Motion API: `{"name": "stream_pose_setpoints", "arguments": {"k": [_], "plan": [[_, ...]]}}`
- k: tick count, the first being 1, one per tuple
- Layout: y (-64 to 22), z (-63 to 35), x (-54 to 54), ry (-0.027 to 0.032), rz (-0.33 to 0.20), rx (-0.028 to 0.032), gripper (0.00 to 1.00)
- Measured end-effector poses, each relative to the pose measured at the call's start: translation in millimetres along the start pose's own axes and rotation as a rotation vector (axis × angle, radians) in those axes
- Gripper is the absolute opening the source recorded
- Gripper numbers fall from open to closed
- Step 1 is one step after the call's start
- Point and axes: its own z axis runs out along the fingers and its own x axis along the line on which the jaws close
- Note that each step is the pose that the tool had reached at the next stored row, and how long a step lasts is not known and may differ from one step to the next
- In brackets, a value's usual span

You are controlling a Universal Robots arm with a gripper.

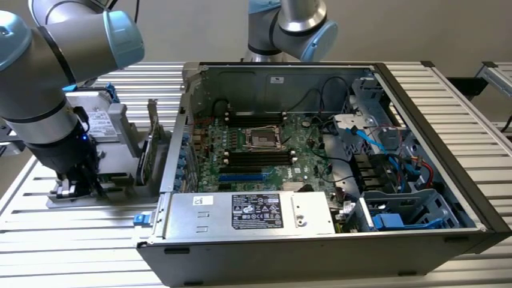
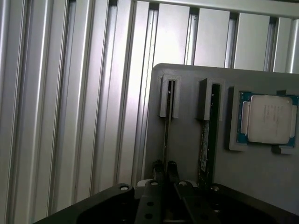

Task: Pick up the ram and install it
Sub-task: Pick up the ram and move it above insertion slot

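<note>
One ram [image 2: 167, 126]: thin stick seen edge-on, standing upright in a gray holder [image 2: 187, 116], in the slot farther from the processor [image 2: 268, 119]; seated, not yet lifted. One second stick [image 2: 208, 135]: in the neighbouring slot, between the ram and the processor, untouched. One claw [image 2: 165, 167]: low over the holder, its fingers [image 2: 158, 166] drawn close on either side of the ram's near end, pinching it as far as the wrist view tells. Holder location: on the slatted metal surface [image 1: 72, 240] at the exterior view's left, just beside the open computer case [image 1: 280, 78], with an upright card [image 1: 152, 150] between holder and case. One motherboard [image 1: 308, 141]: lying inside the case, with long dark memory slots [image 1: 256, 157] near its middle, well apart from the claw. Status, judged: early. Approach and grip look made. The ram is not out of its slot, not carried to the case, and not installed.
</note>
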Motion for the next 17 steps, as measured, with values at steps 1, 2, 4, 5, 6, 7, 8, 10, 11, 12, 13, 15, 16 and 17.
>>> {"name": "stream_pose_setpoints", "arguments": {"k": [1,2,4,5,6,7,8,10,11,12,13,15,16,17], "plan": [[0.1,-0.9,0.0,0.0004,0.001,-0.0007,0.13],[0.2,-1.9,0.1,0.0007,0.002,-0.0012,0.13],[0.3,-3.6,0.0,0.0006,0.003,-0.0011,0.13],[0.3,-4.6,0.0,0.0007,0.003,-0.0012,0.13],[0.4,-5.6,0.0,0.0006,0.004,-0.0012,0.13],[0.4,-6.7,0.0,0.0006,0.004,-0.0012,0.13],[0.5,-7.9,0.0,0.0006,0.005,-0.0012,0.13],[0.6,-10.2,-0.1,0.0006,0.006,-0.0012,0.13],[0.7,-11.4,-0.1,0.0006,0.006,-0.0012,0.13],[0.7,-12.7,-0.1,0.0005,0.007,-0.0012,0.13],[0.8,-14.1,-0.1,0.0005,0.007,-0.0012,0.13],[0.9,-17.0,-0.2,0.0004,0.009,-0.0012,0.13],[1.0,-18.4,-0.2,0.0003,0.009,-0.001,0.13],[1.1,-20.0,-0.2,0.0003,0.01,-0.0012,0.13]]}}
